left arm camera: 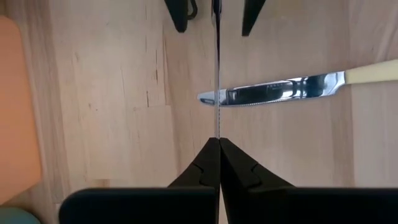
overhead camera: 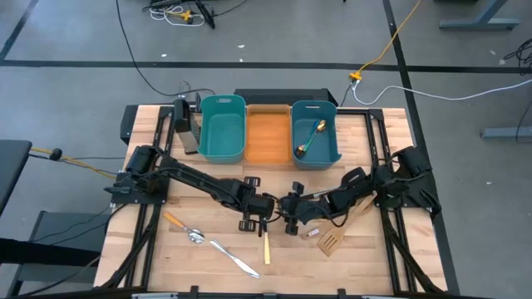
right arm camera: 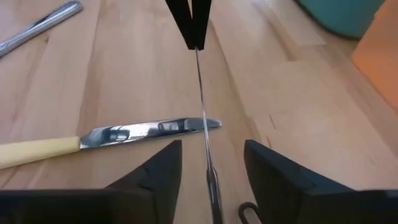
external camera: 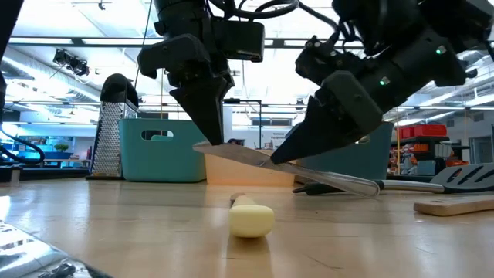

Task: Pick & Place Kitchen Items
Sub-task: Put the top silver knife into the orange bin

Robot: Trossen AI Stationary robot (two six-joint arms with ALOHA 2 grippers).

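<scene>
Silver knife (left arm camera: 217, 74) hanging just above the tabletop (overhead camera: 150, 249) mid-table, pinched at the blade tip by the left pincer (left arm camera: 219, 142), fingers squeezed together on it. Seen edge-on from that wrist, so barely a line. Right pincer (right arm camera: 210, 144) facing it from the other side, fingers apart with the knife running between them, not touching as far as can be told. Handle end hard to make out; in the low view it sags down toward the wood.

Handling guess: light, stiff, polished metal, so slippery as anything. Held by the very tip, likely to pivot or slide out. Better to take it around the middle or at the handle, flat sides against the pads, before letting go at the tip.

Right underneath, flat on the wood: cream-handled knife (left arm camera: 280, 90), crossways to the held one. Easy to bump if the drop goes low.

Further out: wooden slotted spatula (overhead camera: 328, 242) near the right arm, spoon (overhead camera: 195, 237) and another table knife (overhead camera: 233, 256) on the left arm's side. At the back, teal bin (overhead camera: 316, 106) with a gold spoon (overhead camera: 312, 137) already inside, orange bin (overhead camera: 268, 133) beside it.
</scene>
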